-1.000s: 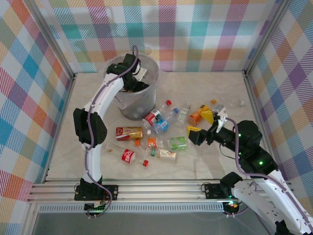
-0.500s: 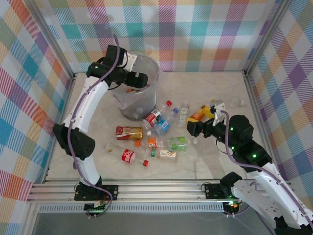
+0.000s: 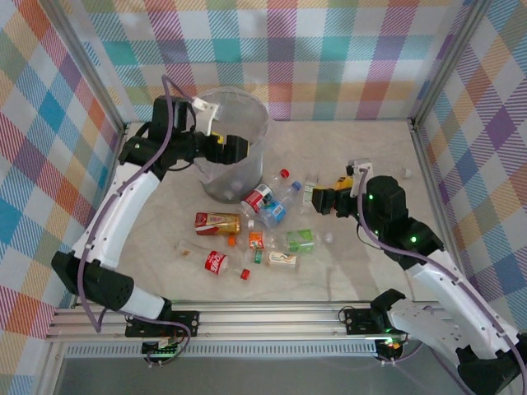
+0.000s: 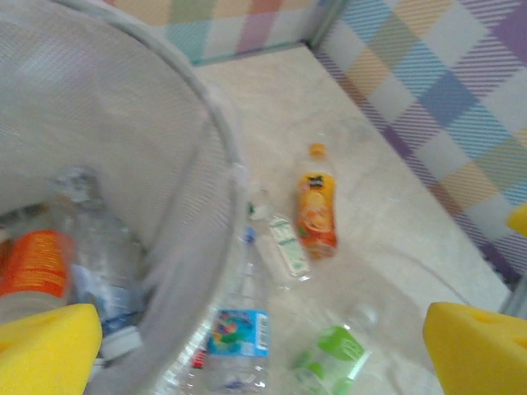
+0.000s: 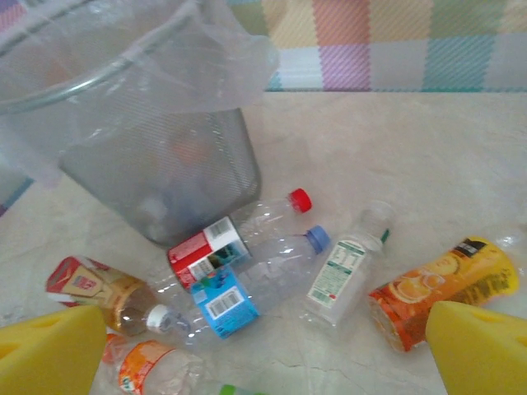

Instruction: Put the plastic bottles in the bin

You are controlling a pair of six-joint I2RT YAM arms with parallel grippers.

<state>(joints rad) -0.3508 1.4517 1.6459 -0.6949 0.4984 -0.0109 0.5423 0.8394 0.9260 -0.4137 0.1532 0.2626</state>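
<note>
The bin (image 3: 240, 183) stands upright at the far left of the counter (image 3: 375, 156), and the main change is at its mouth. The left arm (image 3: 123, 202), which a second ago reached down inside, has lifted and drawn back toward the near-left rim. The right arm (image 3: 399, 226) has meanwhile edged forward beside the plastic bottles (image 3: 272, 212) lying scattered on their sides. The left fingers (image 4: 45, 350) have gone from part-closed to fully released and carry nothing. Just beyond one of them, inside the bin, lie an orange-labelled bottle (image 4: 31, 263) and a clear bottle (image 4: 95, 247). Judgement: one delivery is complete and this arm is free for another pick. The right fingers (image 5: 49, 350) remain spread and empty. Ahead of the gap between them lie a blue-labelled bottle (image 5: 226, 300), a red-labelled bottle (image 5: 206, 247) touching it, and a white-labelled bottle (image 5: 342, 271). An orange juice bottle (image 5: 445, 284) lies just beyond the opposite finger. Judgement: that arm is lining up its next grasp, and with most bottles outside the bin the task is far from finished.
</note>
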